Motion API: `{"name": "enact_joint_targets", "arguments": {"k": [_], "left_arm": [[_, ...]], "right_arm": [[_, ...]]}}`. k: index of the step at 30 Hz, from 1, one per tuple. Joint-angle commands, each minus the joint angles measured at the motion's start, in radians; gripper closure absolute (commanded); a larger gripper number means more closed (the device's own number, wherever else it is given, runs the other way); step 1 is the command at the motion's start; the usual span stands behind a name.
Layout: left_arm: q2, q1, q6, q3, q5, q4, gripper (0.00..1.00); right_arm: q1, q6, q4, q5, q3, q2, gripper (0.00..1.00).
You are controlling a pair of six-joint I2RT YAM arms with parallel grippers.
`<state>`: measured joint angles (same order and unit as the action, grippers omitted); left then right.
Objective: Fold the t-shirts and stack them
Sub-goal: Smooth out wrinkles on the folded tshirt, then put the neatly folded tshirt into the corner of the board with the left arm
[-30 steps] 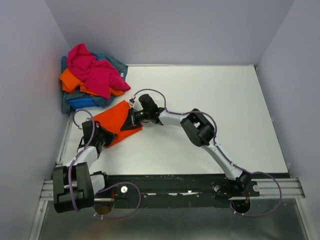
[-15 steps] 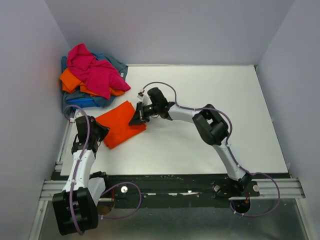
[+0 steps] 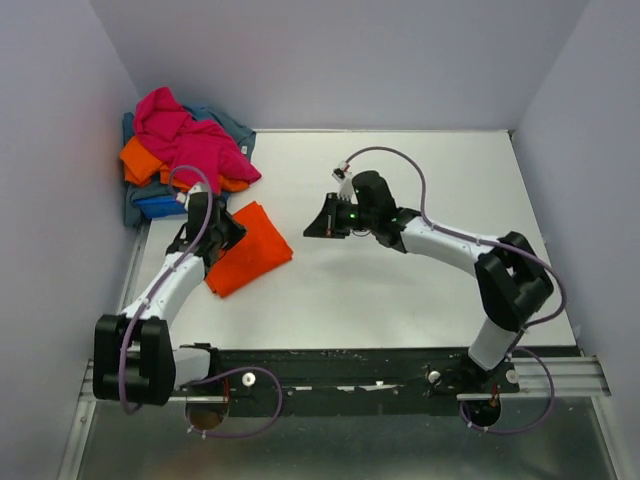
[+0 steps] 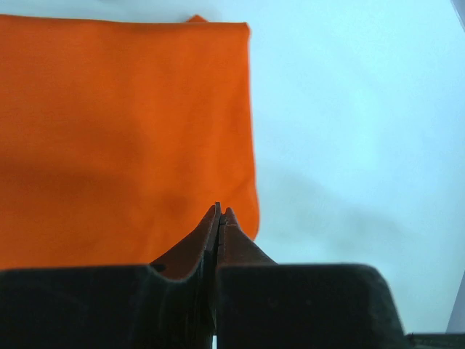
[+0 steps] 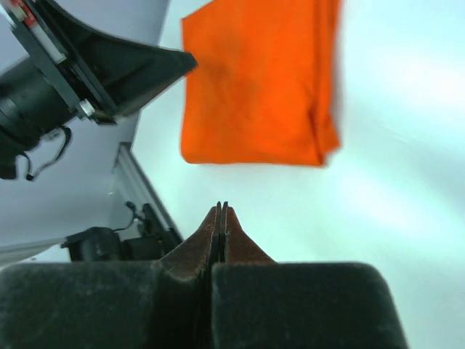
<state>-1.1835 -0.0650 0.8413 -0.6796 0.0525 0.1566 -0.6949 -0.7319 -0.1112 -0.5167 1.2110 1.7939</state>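
A folded bright orange t-shirt (image 3: 252,250) lies flat on the white table at the left; it also shows in the left wrist view (image 4: 123,131) and the right wrist view (image 5: 258,83). My left gripper (image 3: 222,232) hovers over its left part, shut and empty (image 4: 221,212). My right gripper (image 3: 318,226) is to the right of the shirt, apart from it, shut and empty (image 5: 221,207). A pile of unfolded t-shirts sits in the back left corner: magenta-pink (image 3: 185,140) on top, orange (image 3: 143,162) and grey-blue (image 3: 232,125) beneath, in a royal blue bin.
The white table (image 3: 420,220) is walled by grey panels on the left, back and right. A metal rail (image 3: 400,375) with the arm bases runs along the near edge. My left arm (image 5: 65,80) shows in the right wrist view.
My right gripper has lifted off the orange shirt and drawn back to the right. My left gripper has moved from the shirt's near left edge up over its left part.
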Motion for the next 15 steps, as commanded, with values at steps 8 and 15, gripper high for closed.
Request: {"name": "enact_joint_targets", "arguments": {"k": [8, 15], "left_arm": [[-0.456, -0.242, 0.146, -0.401, -0.226, 0.03, 1.0], [-0.7, -0.286, 0.235, -0.59, -0.266, 0.101, 1.0]], "right_arm": [[0.003, 0.181, 0.082, 0.621, -0.317, -0.384, 0.99], [0.005, 0.183, 0.015, 0.699, -0.422, -0.45, 0.99]]}}
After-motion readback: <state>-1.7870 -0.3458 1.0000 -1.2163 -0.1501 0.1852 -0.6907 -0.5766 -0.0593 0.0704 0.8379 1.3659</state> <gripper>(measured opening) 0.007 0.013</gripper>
